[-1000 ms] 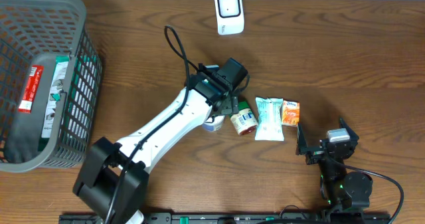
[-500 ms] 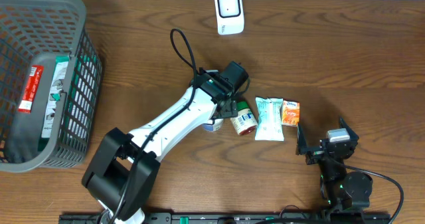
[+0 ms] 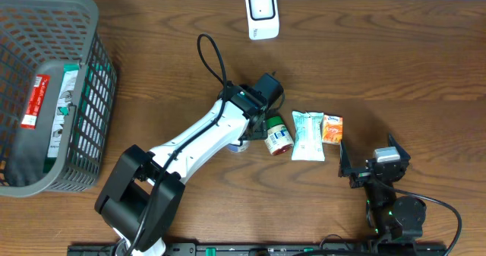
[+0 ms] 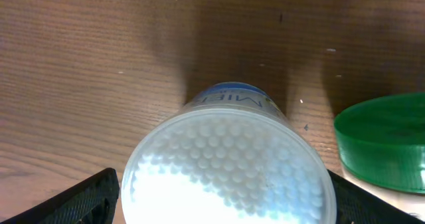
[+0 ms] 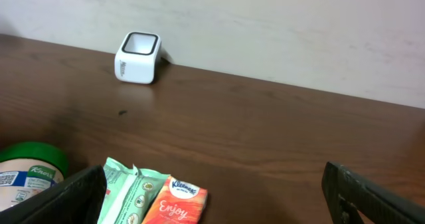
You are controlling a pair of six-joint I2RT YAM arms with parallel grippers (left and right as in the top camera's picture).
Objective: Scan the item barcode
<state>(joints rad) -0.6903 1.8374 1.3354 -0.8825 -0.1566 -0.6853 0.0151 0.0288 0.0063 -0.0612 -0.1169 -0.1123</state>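
Closest in, white tub (image 4: 226, 164) with dimpled lid and blue label, on the desk (image 4: 80, 64) between the fingers of the left pincer (image 4: 222, 204), spread wide and not closed on anything. Probably light, rigid plastic, smooth and a little slippery, so best squeezed gently across the round wall just below the lid. Just beside it, green-lidded jar (image 4: 388, 141); farther off, right pincer (image 3: 370, 159) – equally wide, empty – and scanner (image 3: 262, 13) at the far edge.

Brown wooden table (image 3: 395, 66), pretty simple setup: grey basket (image 3: 93, 17) far left, white scanner (image 3: 262, 13) at the back edge. Mid-table there's a row of white tub (image 4: 226, 157), green-lidded jar (image 3: 278, 134), mint tissue pack (image 3: 307, 134), orange pack (image 3: 332, 128).
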